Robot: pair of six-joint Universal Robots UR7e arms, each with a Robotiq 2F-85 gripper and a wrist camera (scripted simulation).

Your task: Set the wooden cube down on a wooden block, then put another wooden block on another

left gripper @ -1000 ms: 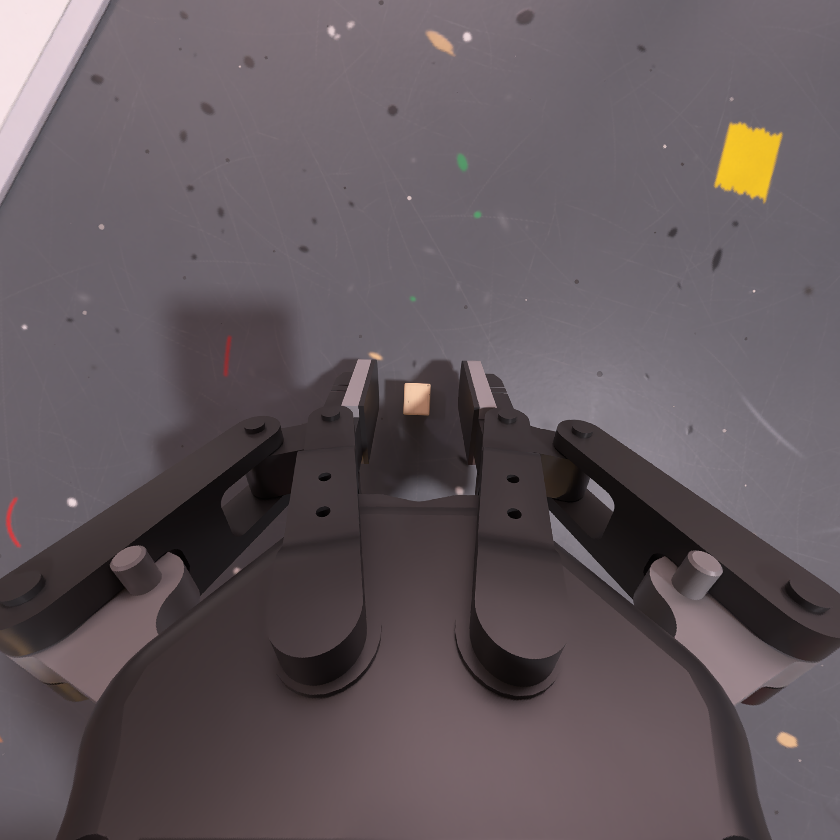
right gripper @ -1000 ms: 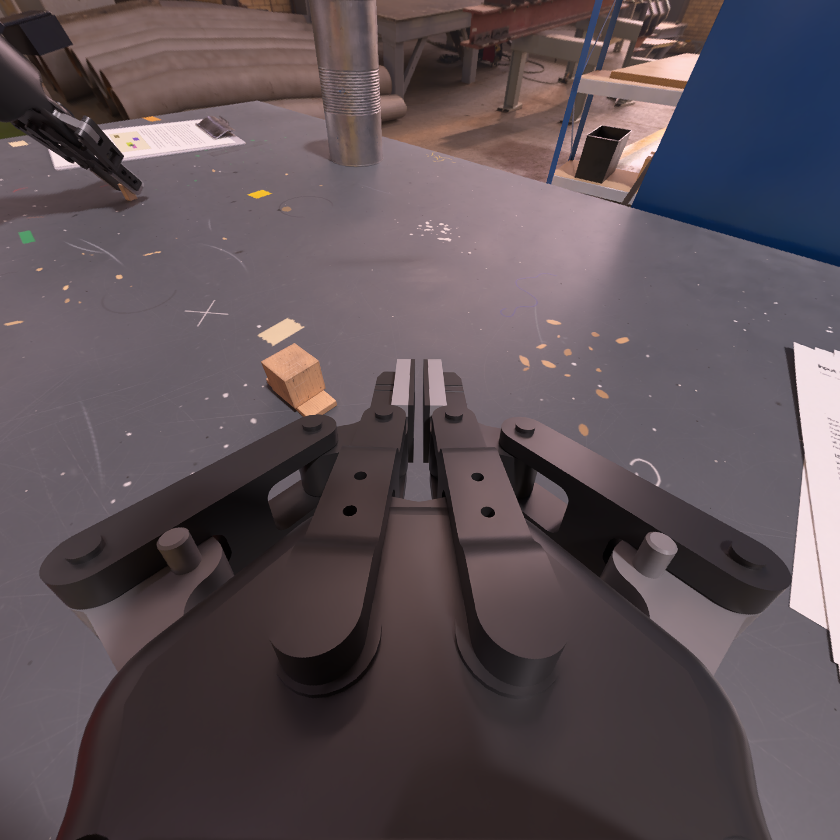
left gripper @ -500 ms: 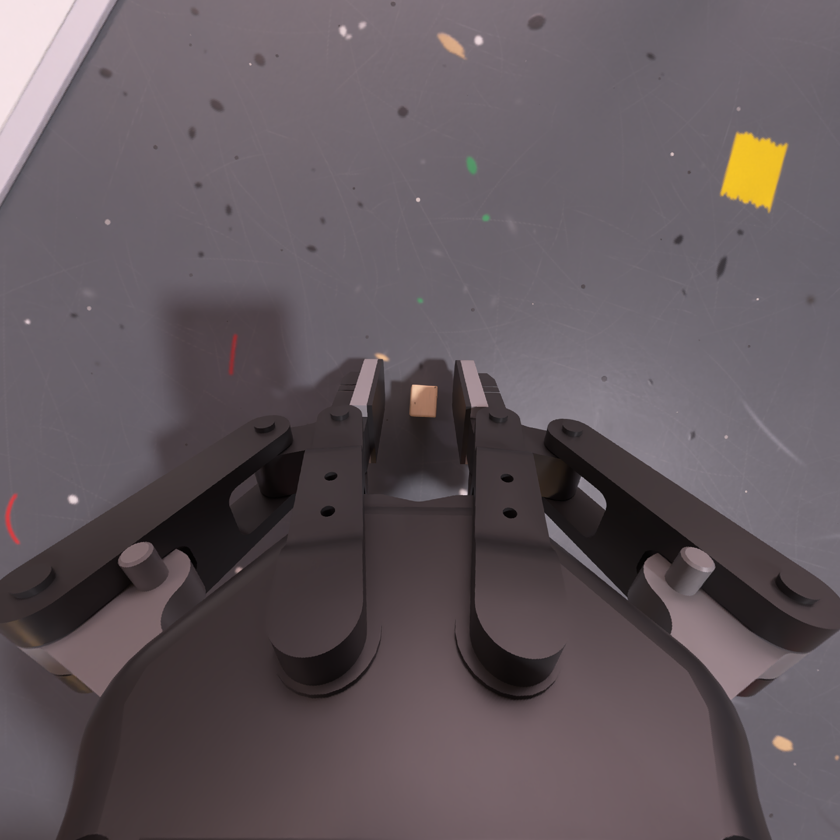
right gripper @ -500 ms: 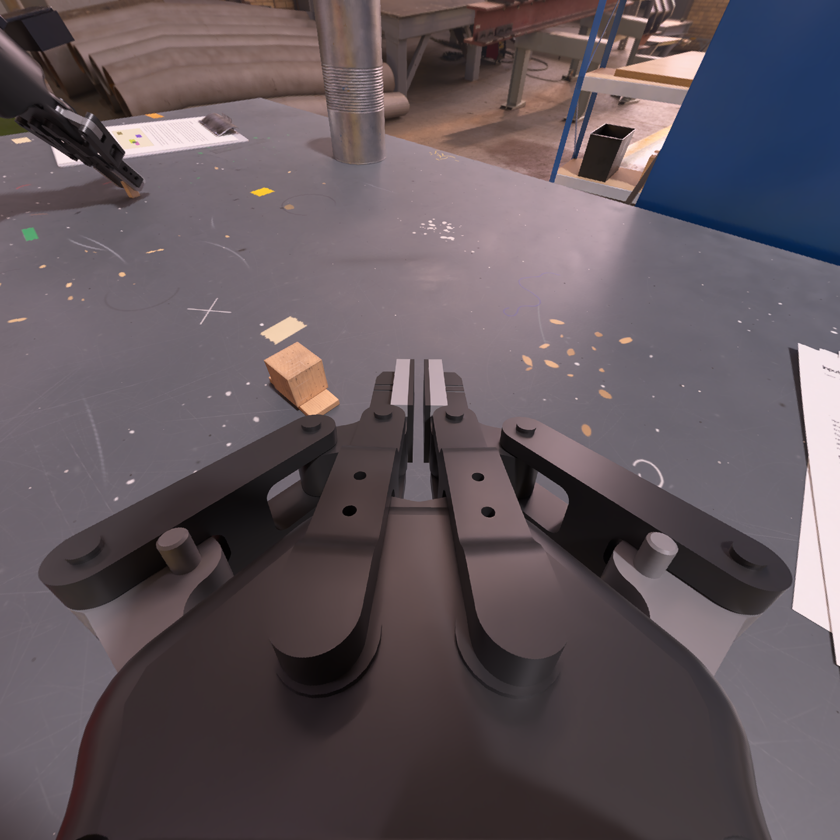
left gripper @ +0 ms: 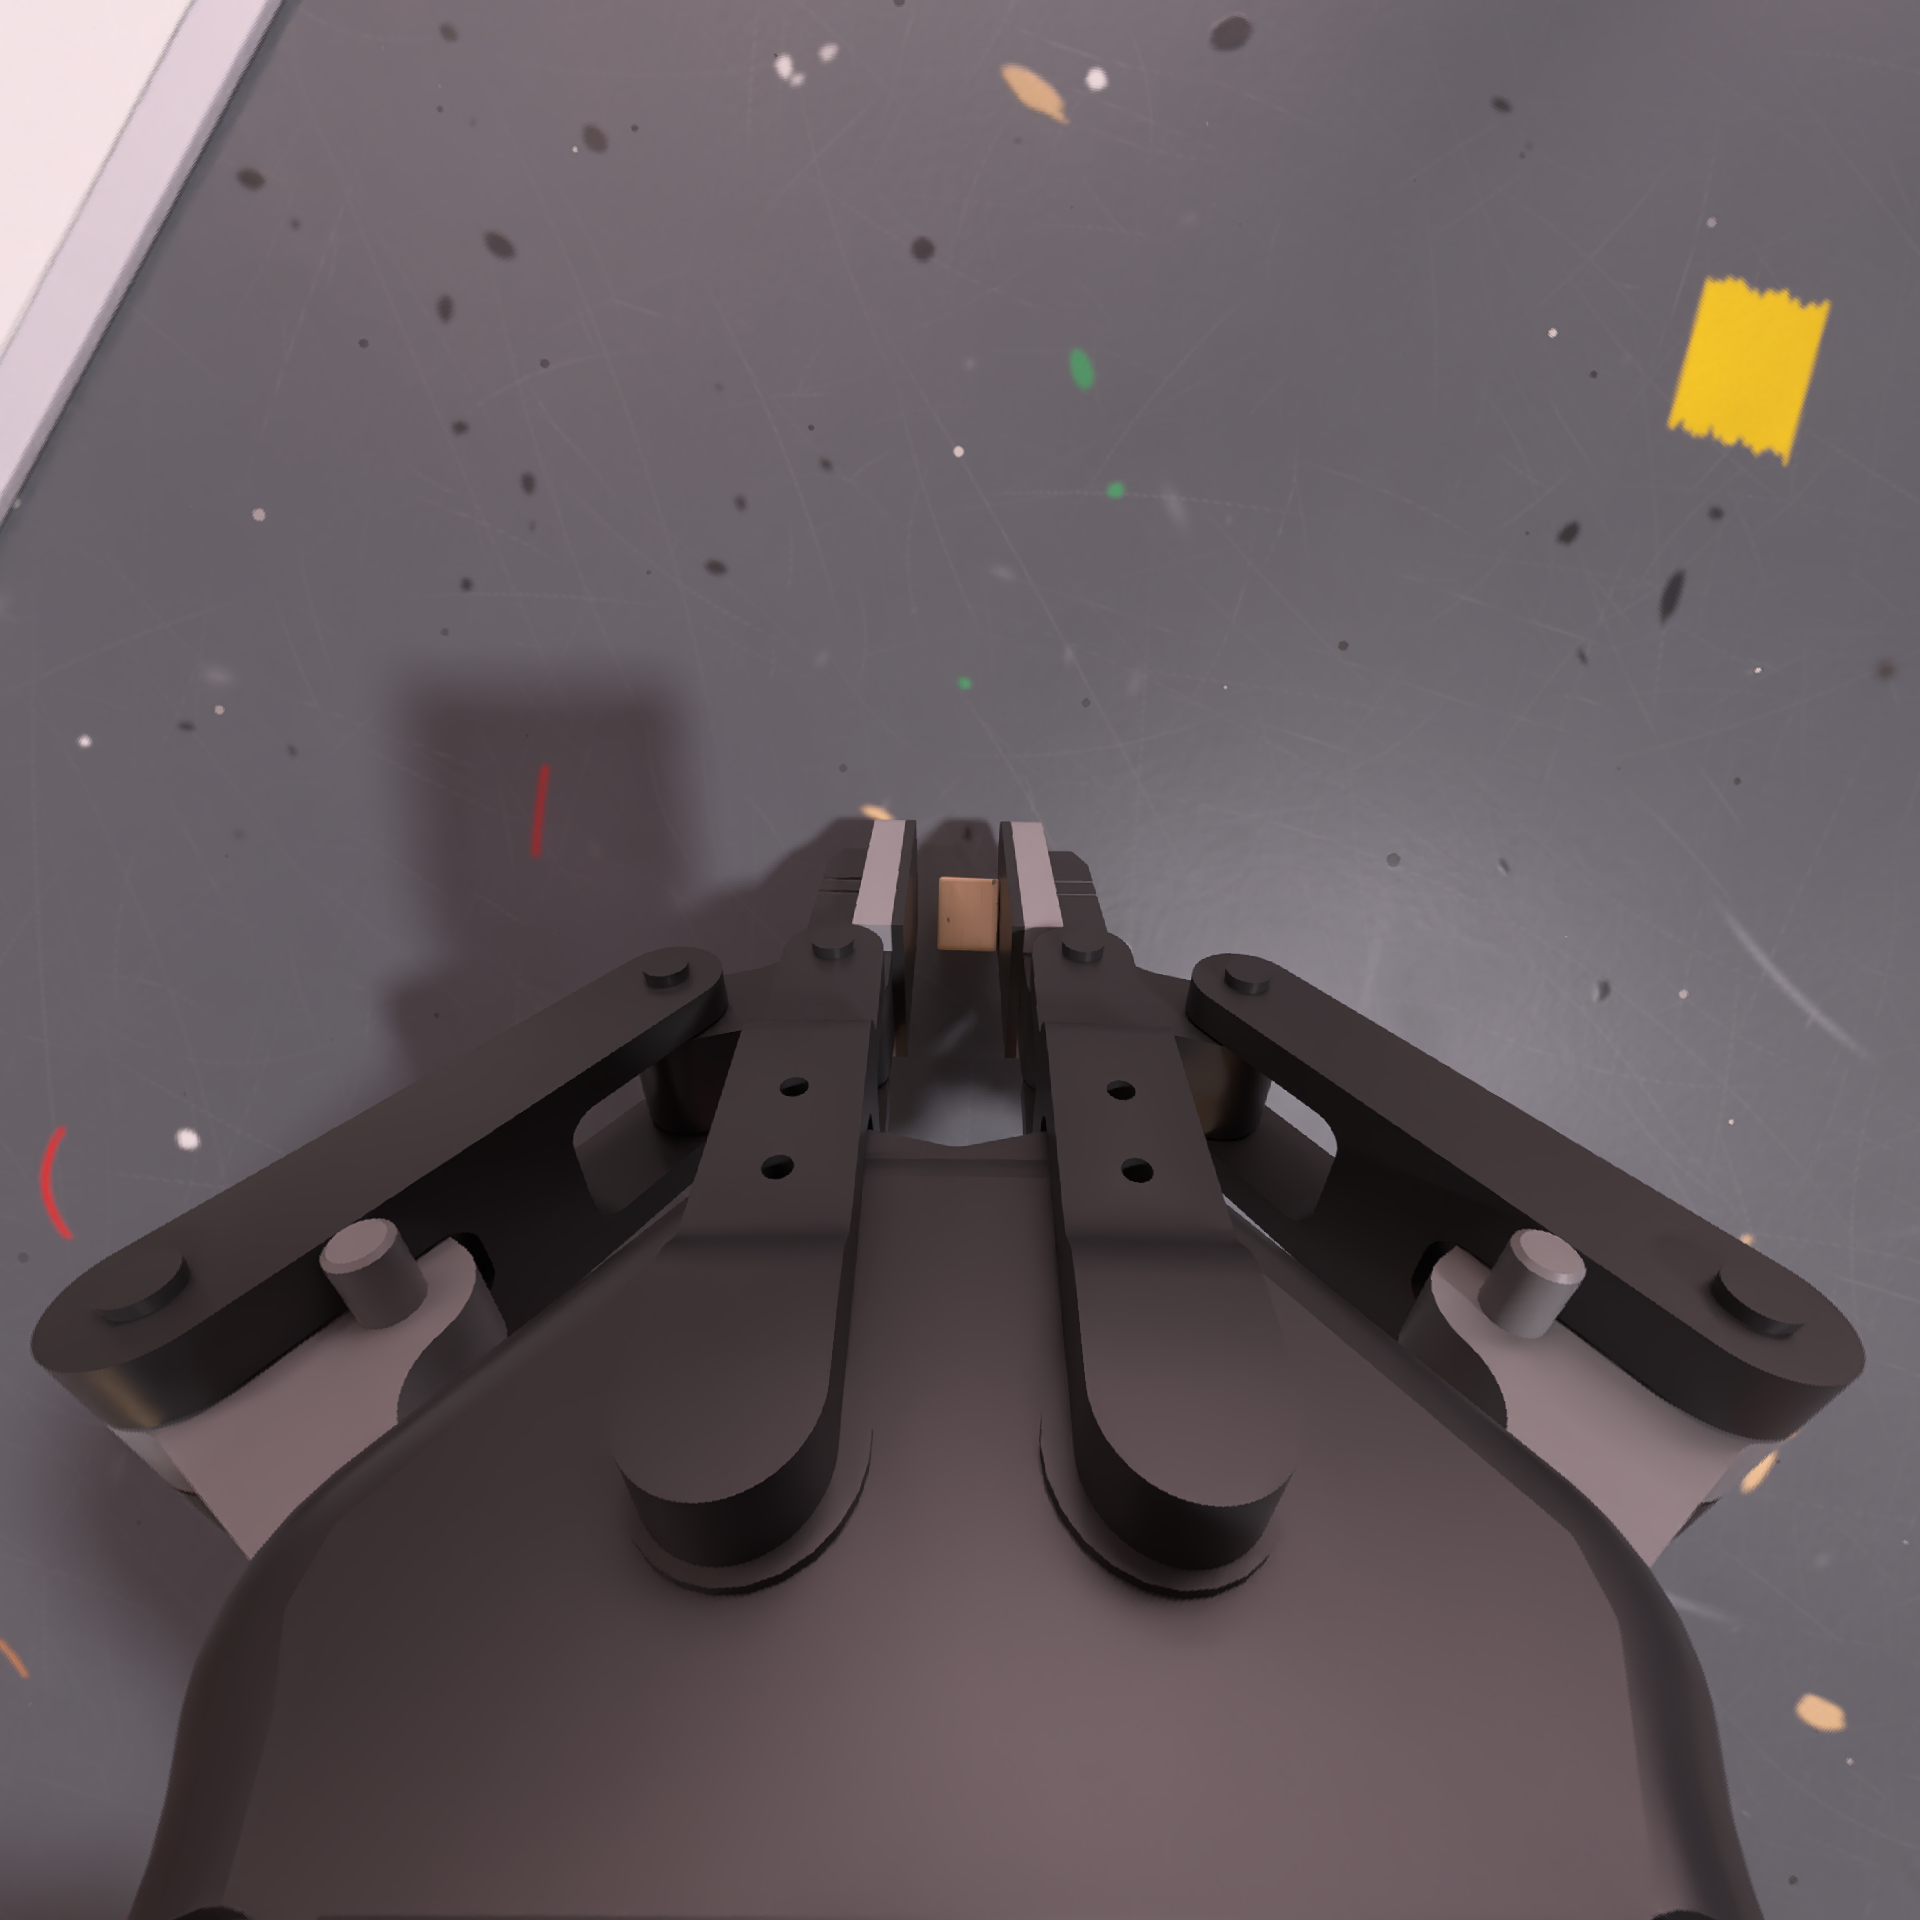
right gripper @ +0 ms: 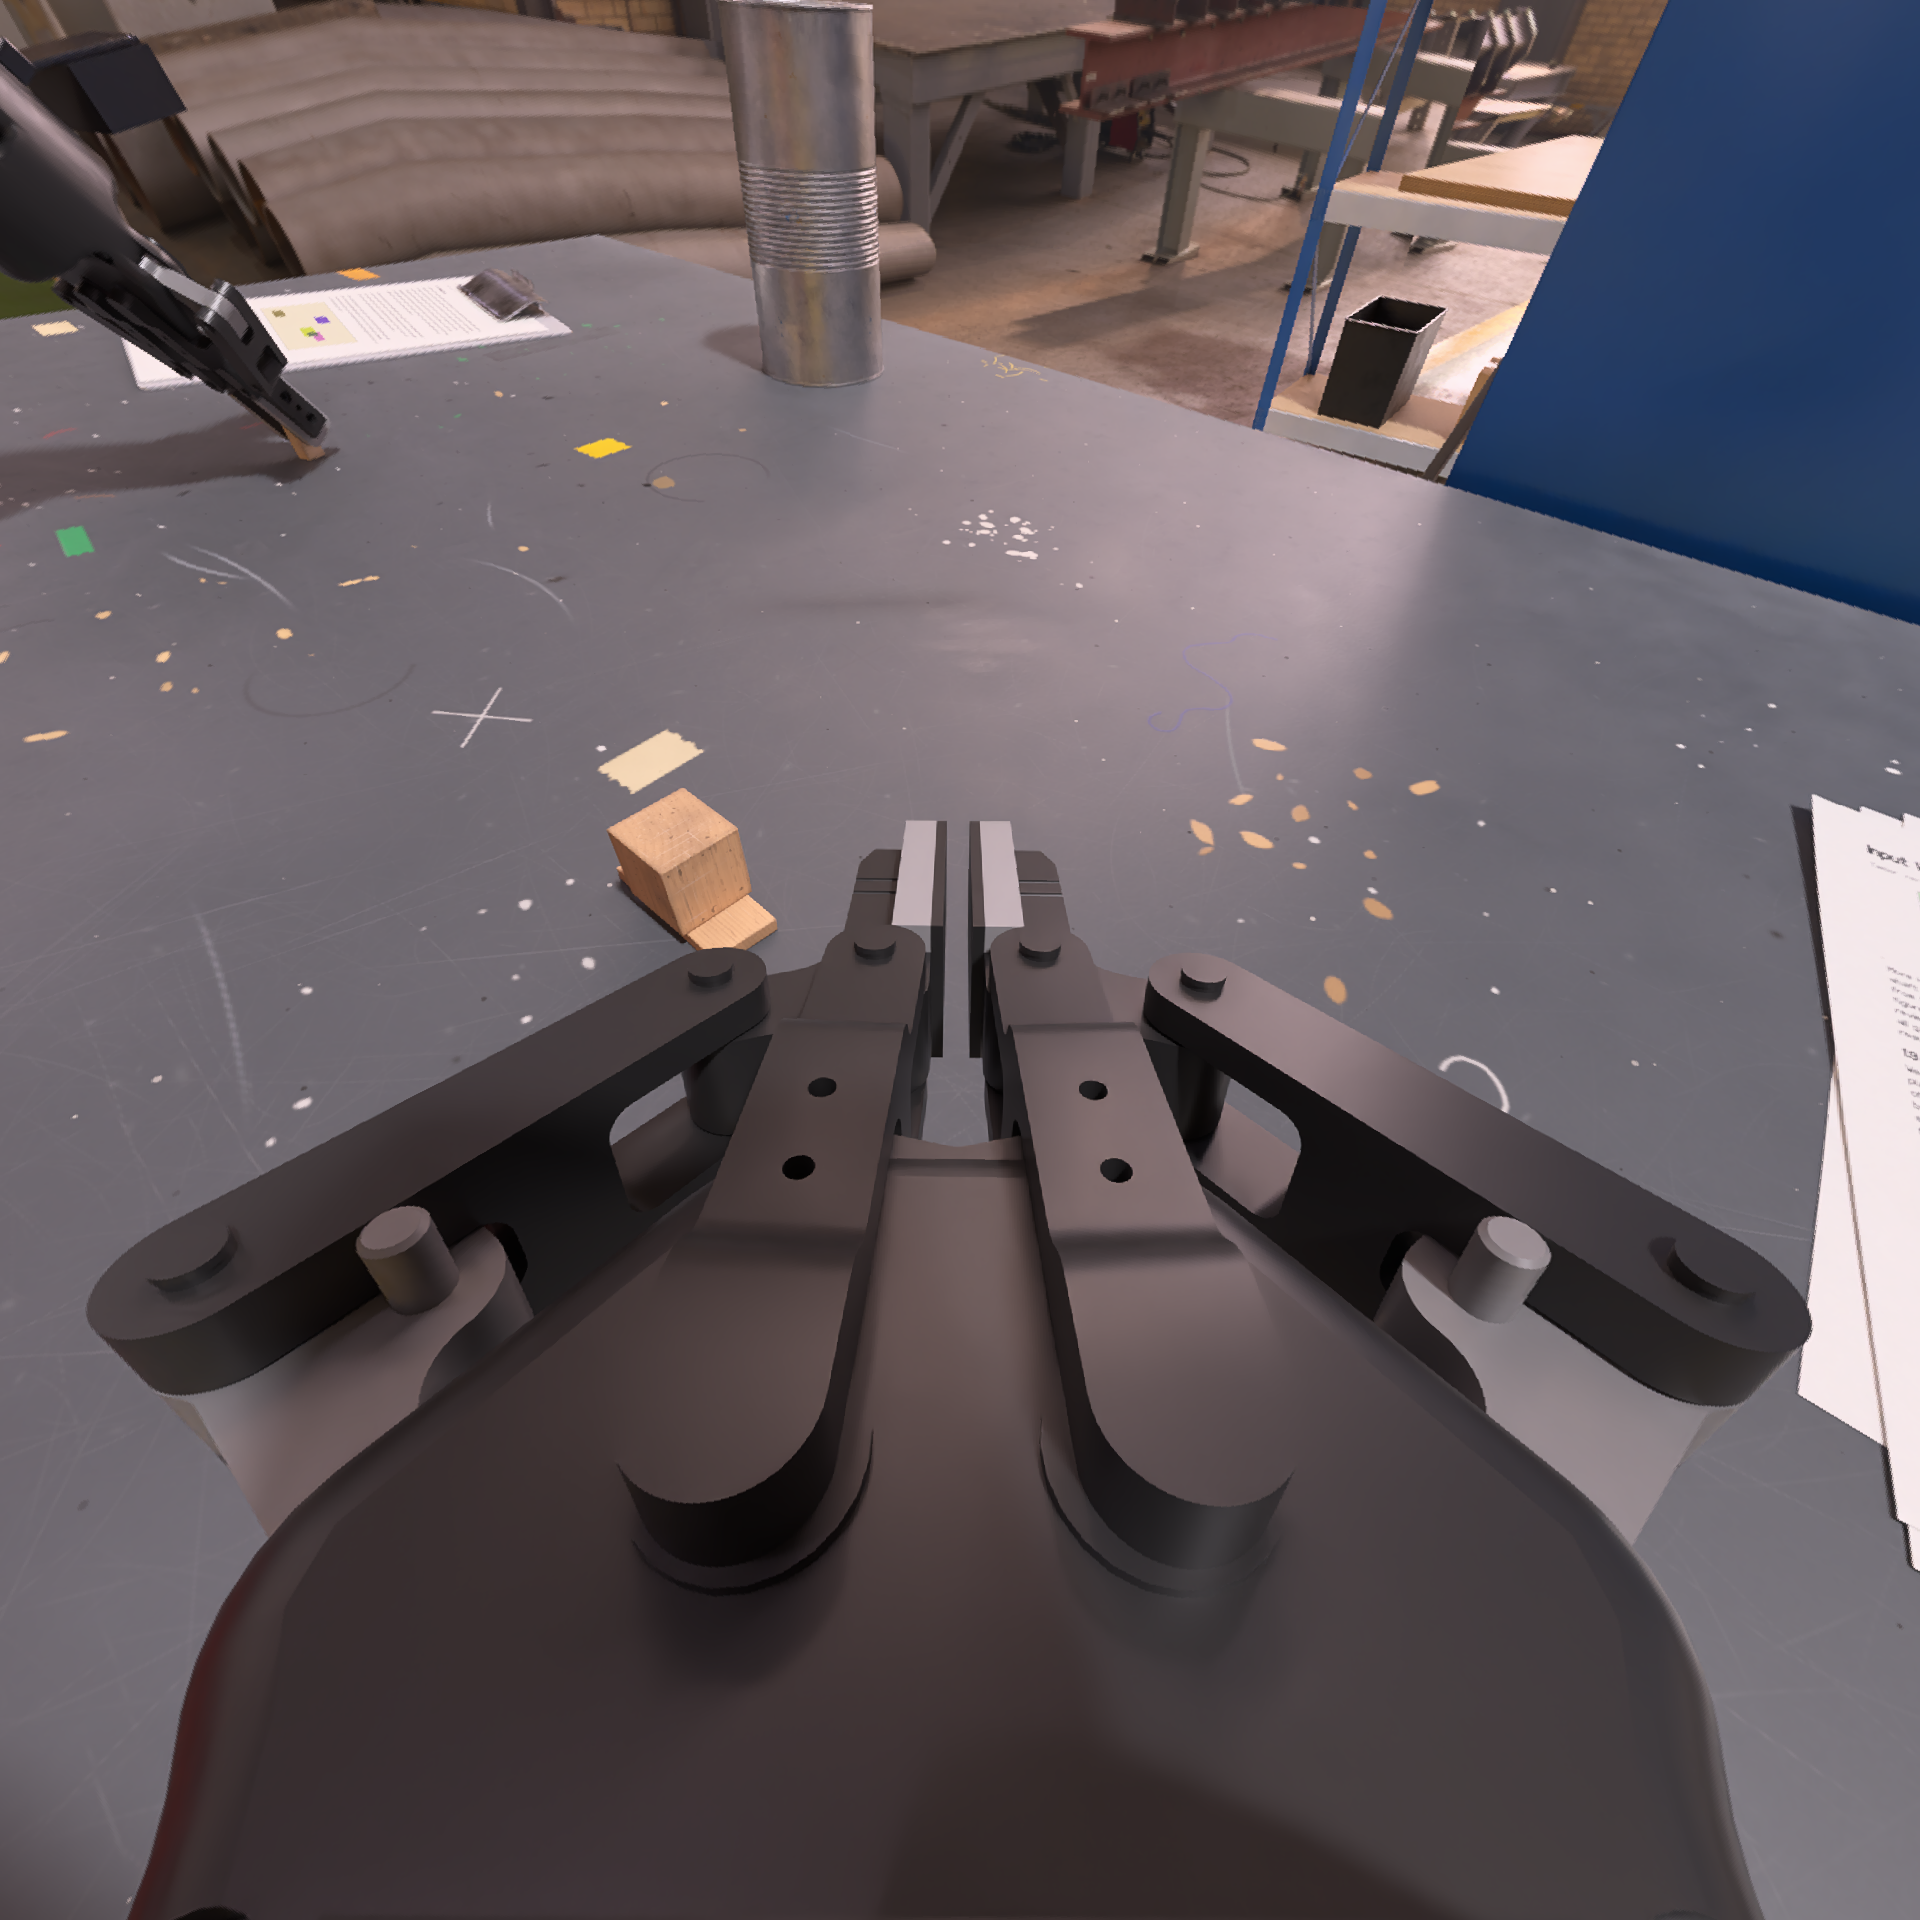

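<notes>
In the left wrist view my left gripper [left gripper: 958, 894] points down at the grey table [left gripper: 1247, 644], and its fingers [left gripper: 883, 873] are closed on a small wooden block [left gripper: 966, 912] at the table surface. The right wrist view shows that gripper far off at the left [right gripper: 296, 421] with the block [right gripper: 309, 449] at its tip. My right gripper [right gripper: 958, 873] is shut and empty, hovering above the table. Just left of its tips, a wooden cube [right gripper: 681, 857] rests on a thin flat wooden block [right gripper: 736, 923].
A metal cylinder [right gripper: 816, 197] stands at the table's far edge, with a clipboard and sheet [right gripper: 395, 317] to its left. White papers [right gripper: 1870, 1143] lie at the right. Yellow tape [left gripper: 1751, 379] and beige tape [right gripper: 649, 761] are stuck flat on the table [right gripper: 1039, 623].
My left gripper's fingers have closed in from a wide gap onto the small wooden block. My right gripper has stayed shut and barely moved.
</notes>
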